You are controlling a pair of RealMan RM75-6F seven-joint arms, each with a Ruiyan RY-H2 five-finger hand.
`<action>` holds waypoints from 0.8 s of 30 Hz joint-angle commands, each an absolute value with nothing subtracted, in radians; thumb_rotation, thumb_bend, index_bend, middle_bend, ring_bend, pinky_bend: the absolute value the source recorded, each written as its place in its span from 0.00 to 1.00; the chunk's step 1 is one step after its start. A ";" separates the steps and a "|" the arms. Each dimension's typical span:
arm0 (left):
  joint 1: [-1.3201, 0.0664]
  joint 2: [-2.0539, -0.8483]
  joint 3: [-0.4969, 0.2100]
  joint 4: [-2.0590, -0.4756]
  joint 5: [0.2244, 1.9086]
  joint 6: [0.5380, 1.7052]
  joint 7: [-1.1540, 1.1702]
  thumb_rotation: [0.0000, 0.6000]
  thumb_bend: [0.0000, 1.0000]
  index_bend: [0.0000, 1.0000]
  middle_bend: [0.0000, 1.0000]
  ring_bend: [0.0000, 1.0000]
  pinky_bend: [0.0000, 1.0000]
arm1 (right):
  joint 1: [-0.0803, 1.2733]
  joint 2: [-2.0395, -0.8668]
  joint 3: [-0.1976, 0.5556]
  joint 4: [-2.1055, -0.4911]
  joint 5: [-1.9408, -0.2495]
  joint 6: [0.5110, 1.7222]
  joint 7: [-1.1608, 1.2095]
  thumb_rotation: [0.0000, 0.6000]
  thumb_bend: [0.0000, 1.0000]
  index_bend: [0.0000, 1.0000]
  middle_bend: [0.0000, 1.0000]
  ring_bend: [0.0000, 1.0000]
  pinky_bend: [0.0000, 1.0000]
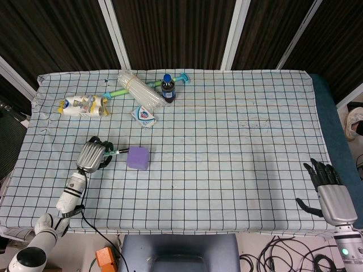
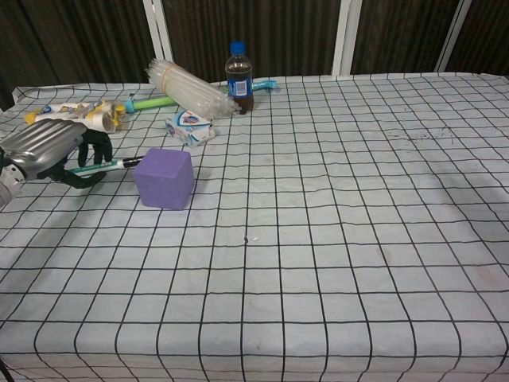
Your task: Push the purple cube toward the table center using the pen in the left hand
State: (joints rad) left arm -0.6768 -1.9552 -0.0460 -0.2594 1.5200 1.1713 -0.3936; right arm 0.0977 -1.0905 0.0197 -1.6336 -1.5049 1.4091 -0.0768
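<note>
Checked cloth (image 1: 227, 170) covers the table; dark slatted wall (image 1: 170, 28) behind.

A dark soda bottle (image 1: 167, 88) stands at the far side of the checked tablecloth (image 1: 238, 164), beside a clear plastic bundle (image 1: 139, 90), a small white packet (image 1: 144, 115) and a white-yellow tube (image 1: 83, 106).

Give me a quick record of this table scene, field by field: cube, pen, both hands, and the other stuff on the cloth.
cube: purple foam-like cube, left of the table's middle, on the checked tablecloth
pen: slim green-barrelled pen, its tip against the cube's left face
left hand: left hand grips the pen beside the cube
right hand: right hand at the near right table edge, fingers apart, holding nothing
far-side clutter: dark cola bottle upright, clear plastic bundle, small white packet, yellow-and-white tube
</note>
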 commanded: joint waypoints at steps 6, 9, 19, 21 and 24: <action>-0.687 -1.973 -0.022 -0.329 1.557 1.251 -0.310 1.00 0.49 0.79 0.75 0.56 0.33 | 0.093 -1.078 0.016 -1.632 -1.522 1.422 -0.049 1.00 0.38 0.00 0.00 0.00 0.00; -0.684 -1.975 -0.012 -0.366 1.569 1.268 -0.263 1.00 0.49 0.79 0.75 0.56 0.33 | 0.088 -1.073 0.012 -1.631 -1.535 1.434 -0.037 1.00 0.38 0.00 0.00 0.00 0.00; -0.665 -1.965 0.001 -0.496 1.586 1.299 -0.142 1.00 0.49 0.79 0.75 0.56 0.33 | 0.077 -1.063 0.004 -1.626 -1.563 1.457 -0.007 1.00 0.38 0.00 0.00 0.00 0.00; -0.664 -1.960 0.003 -0.523 1.591 1.308 -0.120 1.00 0.49 0.79 0.75 0.56 0.33 | 0.077 -1.062 0.004 -1.626 -1.566 1.458 -0.005 1.00 0.38 0.00 0.00 0.00 0.00; -0.659 -1.952 0.005 -0.564 1.597 1.318 -0.078 1.00 0.49 0.79 0.76 0.56 0.33 | 0.075 -1.060 0.004 -1.626 -1.570 1.462 0.000 1.00 0.38 0.00 0.00 0.00 0.00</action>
